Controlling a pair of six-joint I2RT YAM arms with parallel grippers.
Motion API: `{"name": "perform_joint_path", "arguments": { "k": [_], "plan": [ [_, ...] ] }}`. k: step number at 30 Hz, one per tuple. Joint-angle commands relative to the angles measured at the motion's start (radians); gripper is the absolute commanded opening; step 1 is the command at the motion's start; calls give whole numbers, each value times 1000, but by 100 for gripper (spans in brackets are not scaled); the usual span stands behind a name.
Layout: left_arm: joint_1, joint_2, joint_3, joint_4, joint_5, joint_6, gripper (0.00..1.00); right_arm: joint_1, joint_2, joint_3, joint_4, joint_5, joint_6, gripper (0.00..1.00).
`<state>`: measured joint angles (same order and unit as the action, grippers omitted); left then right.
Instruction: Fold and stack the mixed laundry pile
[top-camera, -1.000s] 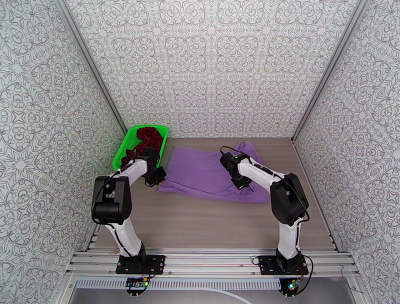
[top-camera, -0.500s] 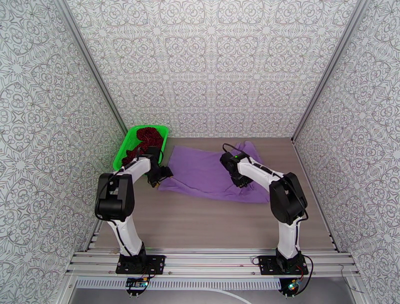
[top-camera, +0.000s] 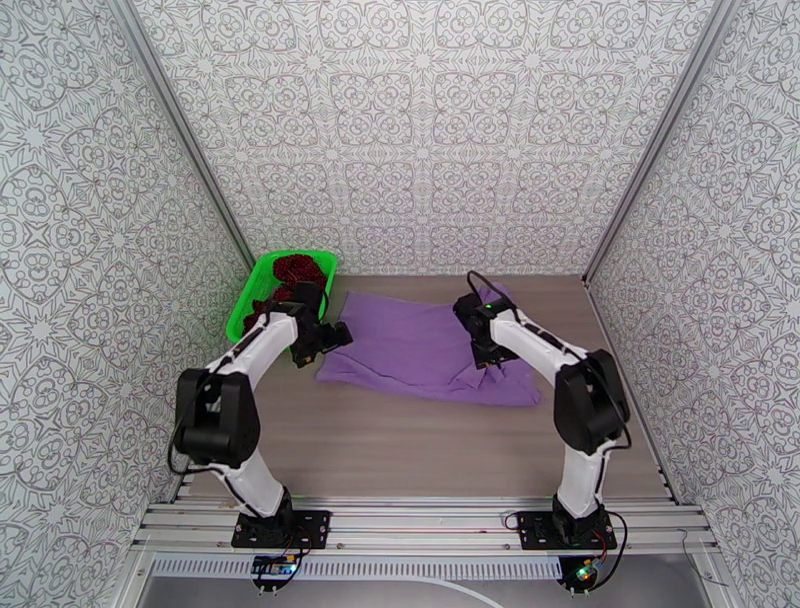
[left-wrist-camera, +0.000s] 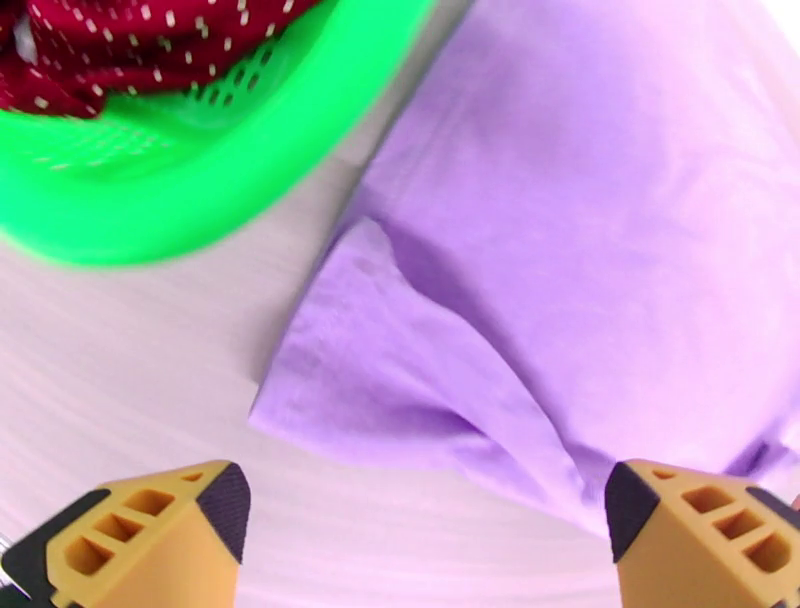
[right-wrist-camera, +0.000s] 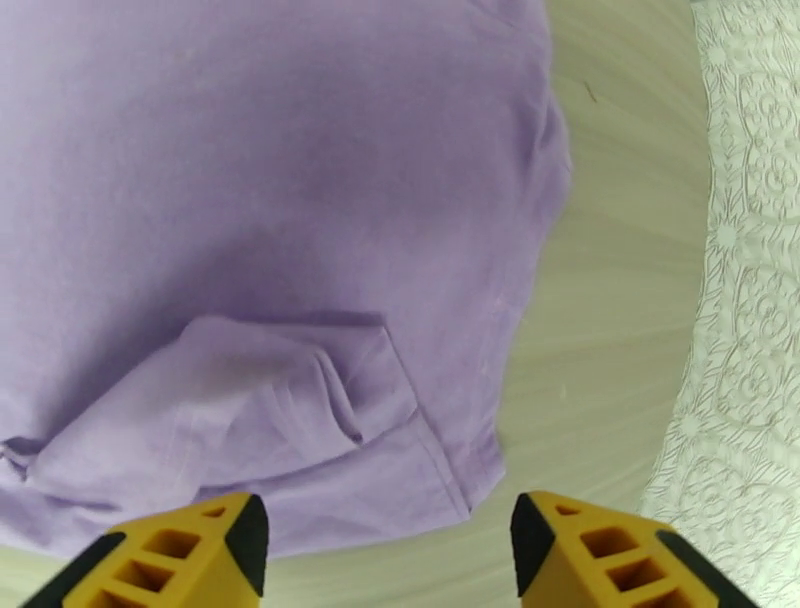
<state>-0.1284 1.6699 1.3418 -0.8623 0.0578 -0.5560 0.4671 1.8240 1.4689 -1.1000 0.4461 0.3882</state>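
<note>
The lavender T-shirt lies spread flat across the middle of the table. Its sleeves are at the right end: the back one sticks out to the back, and the front one is folded in on the body. My left gripper hovers over the shirt's left edge, and in the left wrist view the gripper is open with nothing between its fingers. Over the shirt's right side my right gripper hangs; in the right wrist view it is open and empty too. The dark red speckled garment sits bunched in the green basket.
The basket stands at the far left, close to the shirt's left edge and to the left wall. Patterned walls close in the table on three sides, and the right wall is near the shirt's right edge. Bare tabletop lies in front of the shirt.
Both grippers have gone from shut to open and let go of the shirt. Each has lifted and shifted slightly towards the back, and the shirt has settled flat.
</note>
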Motion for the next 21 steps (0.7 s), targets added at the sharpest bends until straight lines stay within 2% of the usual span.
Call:
{"name": "perform_joint_path", "arguments": {
  "k": [1,3,5,6,7,9,13,17,21],
  "plan": [
    [-11,-66,-82,-35,-48,38,98,-25,-111,-149,55,-108,72,58],
    [-11,-81,-135,-5,-46,41,86,-54,-158,-243,114,-170,91,50],
    [-10,-76,-172,27,-34,39,49,-87,-181,-309,161,-218,106,41],
    [-10,-63,-180,40,-30,39,35,-102,-188,-332,181,-239,111,35],
    [-11,-47,-182,48,-33,39,23,-117,-193,-357,204,-263,118,28],
    [-15,-6,-173,55,-54,39,10,-142,-202,-393,245,-299,138,19],
    [-23,57,-147,82,-123,32,10,-185,-200,-435,303,-338,169,15],
    [-25,89,-143,120,-171,15,17,-217,-176,-458,329,-344,185,14],
    [-25,121,-156,158,-198,13,19,-252,-146,-482,350,-337,190,11]
  ]
}}
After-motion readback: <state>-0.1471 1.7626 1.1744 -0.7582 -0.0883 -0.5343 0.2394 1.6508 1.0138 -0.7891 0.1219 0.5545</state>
